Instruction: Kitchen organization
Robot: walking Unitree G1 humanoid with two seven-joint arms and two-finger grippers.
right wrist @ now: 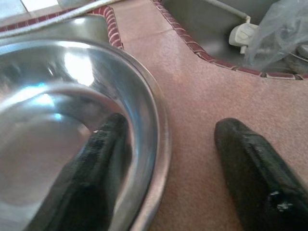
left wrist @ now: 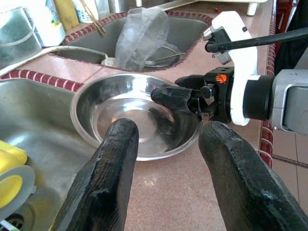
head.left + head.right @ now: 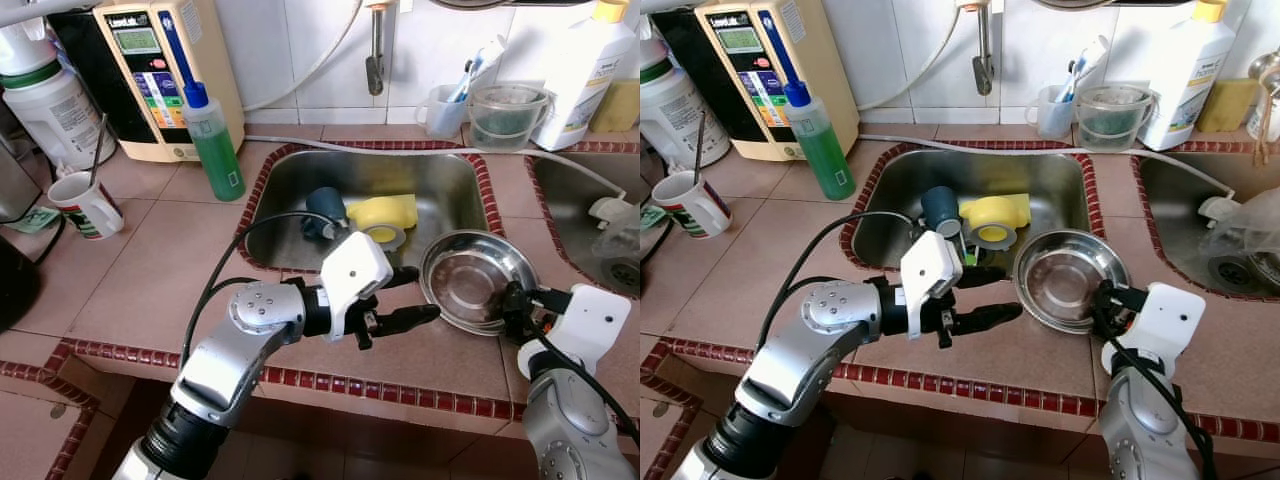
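Note:
A round steel bowl (image 3: pixel 470 280) rests upright on the tiled counter between the two sinks, partly over the left sink's corner. My right gripper (image 1: pixel 166 144) is open and straddles the bowl's near right rim, with one finger (image 1: pixel 103 154) inside the bowl and the other finger (image 1: pixel 250 163) outside over the tile. My left gripper (image 3: pixel 418 296) is also open, just to the left of the bowl, pointing at it and holding nothing. Seen from the left wrist, the bowl (image 2: pixel 115 108) lies just beyond both fingertips.
The left sink (image 3: pixel 420 185) holds a yellow cup with a grey rim and a blue cup. The right sink (image 3: pixel 575 195) holds a clear plastic bag (image 2: pixel 144 33). A green soap bottle (image 3: pixel 215 145) and a mug (image 3: pixel 85 205) stand on the counter to the left.

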